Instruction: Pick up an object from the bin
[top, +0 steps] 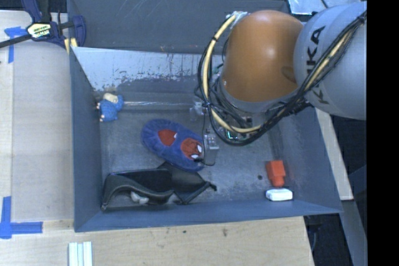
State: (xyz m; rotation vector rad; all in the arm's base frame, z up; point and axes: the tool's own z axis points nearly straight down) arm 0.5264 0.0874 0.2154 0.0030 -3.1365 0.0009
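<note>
A blue soft toy (169,142) with red patches lies in the middle of the bin. My gripper (209,147) hangs under the orange cover at the toy's right end, one grey fingertip touching or just beside its red patch. A black floppy thing, like a pouch or glove (153,187), lies along the near wall just below the toy.
A small blue figure with a pale head (110,106) sits by the left wall. An orange block (275,171) and a white block (279,195) lie at the near right. The arm and its cables cover the bin's right back part.
</note>
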